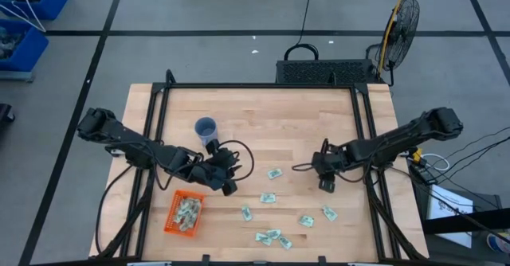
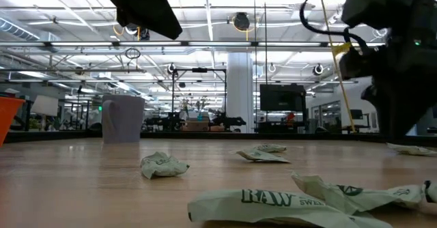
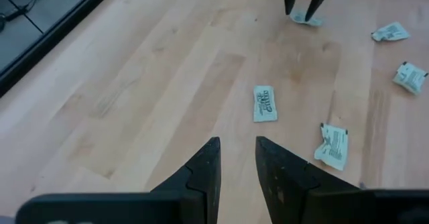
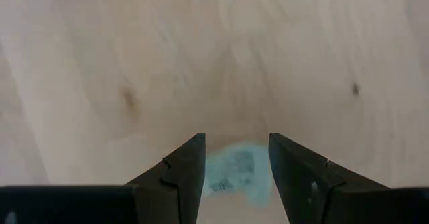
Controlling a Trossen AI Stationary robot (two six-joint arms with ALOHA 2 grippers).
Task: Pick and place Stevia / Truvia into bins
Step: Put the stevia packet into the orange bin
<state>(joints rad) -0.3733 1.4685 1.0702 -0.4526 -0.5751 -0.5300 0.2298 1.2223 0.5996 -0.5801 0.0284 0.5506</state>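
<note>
Several pale green and white Stevia sachets [image 1: 268, 197] lie flat on the wooden table between my two arms. More of them fill the orange mesh bin [image 1: 170, 218] near the front left. My left gripper [image 1: 229, 185] hangs open just right of the bin with nothing between its fingers [image 3: 208, 167]. A sachet [image 3: 265, 104] lies ahead of it. My right gripper [image 1: 325, 185] points down, open, with one sachet [image 4: 231, 170] lying on the table between its fingers. In the left wrist view the right gripper [image 3: 301, 6] stands over that sachet [image 3: 307, 20].
A blue cup [image 1: 205, 128] stands upright behind the left gripper. Black frame rails [image 1: 368, 138] run along the table's left and right sides. Crumpled sachets [image 2: 273, 207] lie close to the front edge. Bare wood lies at the far middle.
</note>
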